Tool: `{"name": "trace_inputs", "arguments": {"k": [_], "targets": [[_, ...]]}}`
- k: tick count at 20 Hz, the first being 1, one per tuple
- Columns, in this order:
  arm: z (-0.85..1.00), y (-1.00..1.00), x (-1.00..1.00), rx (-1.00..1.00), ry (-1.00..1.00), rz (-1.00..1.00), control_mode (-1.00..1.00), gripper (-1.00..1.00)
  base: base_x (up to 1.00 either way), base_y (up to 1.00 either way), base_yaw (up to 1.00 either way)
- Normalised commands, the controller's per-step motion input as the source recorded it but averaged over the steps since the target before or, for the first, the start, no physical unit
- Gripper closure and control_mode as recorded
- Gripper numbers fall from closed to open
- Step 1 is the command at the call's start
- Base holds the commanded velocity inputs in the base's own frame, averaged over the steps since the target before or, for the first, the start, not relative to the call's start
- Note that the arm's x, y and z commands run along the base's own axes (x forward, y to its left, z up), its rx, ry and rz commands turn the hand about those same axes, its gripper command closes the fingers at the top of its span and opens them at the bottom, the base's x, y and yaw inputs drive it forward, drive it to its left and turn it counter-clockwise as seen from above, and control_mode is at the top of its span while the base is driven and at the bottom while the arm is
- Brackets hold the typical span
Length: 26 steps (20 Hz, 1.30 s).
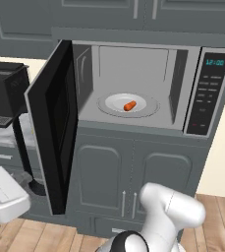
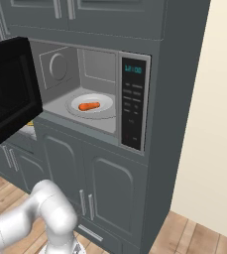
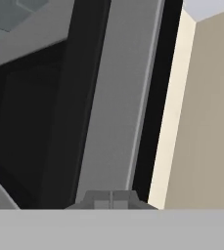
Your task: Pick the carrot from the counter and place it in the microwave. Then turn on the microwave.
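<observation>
Carrot (image 1: 129,105) on microwave (image 1: 213,93) plate (image 1: 144,109), door (image 1: 52,128) open; jaws (image 3: 111,199) closed, empty

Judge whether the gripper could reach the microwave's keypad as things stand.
Probably yes: the keypad faces outward on the microwave, and the open door swings to the other side, though the gripper sits beside that door.

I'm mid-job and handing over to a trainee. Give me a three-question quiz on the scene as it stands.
1. True or false: the carrot lies on the white plate inside the microwave.
2. How does the microwave door stand? A) shut B) swung open C) removed
3. Fill in: the keypad sits on the ____ side of the microwave's opening in both base views.

Key: 1 true; 2 B; 3 right. The gripper shows in the hand view with its fingertips together, close to the door's edge, holding nothing.
</observation>
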Motion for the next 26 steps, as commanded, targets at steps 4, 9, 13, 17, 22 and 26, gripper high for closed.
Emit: {"name": "trace_inputs", "arguments": {"k": [4, 9, 13, 17, 22, 26], "targets": [[-0.13, 0.0, 0.07, 0.0, 0.0, -0.07, -1.0, 1.0, 0.0, 0.0, 0.0], [-0.1, 0.0, 0.07, 0.0, 0.0, -0.07, -1.0, 1.0, 0.0, 0.0, 0.0], [-0.08, -0.02, 0.13, -0.02, 0.0, -0.07, -1.0, 1.0, 0.0, 0.0, 0.0], [-0.06, -0.13, 0.17, -0.03, 0.0, -0.07, -1.0, 1.0, 0.0, 0.0, 0.0], [-0.08, -0.25, 0.1, -0.04, 0.0, -0.05, -1.0, 1.0, 0.0, 0.0, 0.0], [-0.09, -0.37, 0.18, -0.05, 0.0, -0.01, -1.0, 1.0, 0.0, 0.0, 0.0]]}}
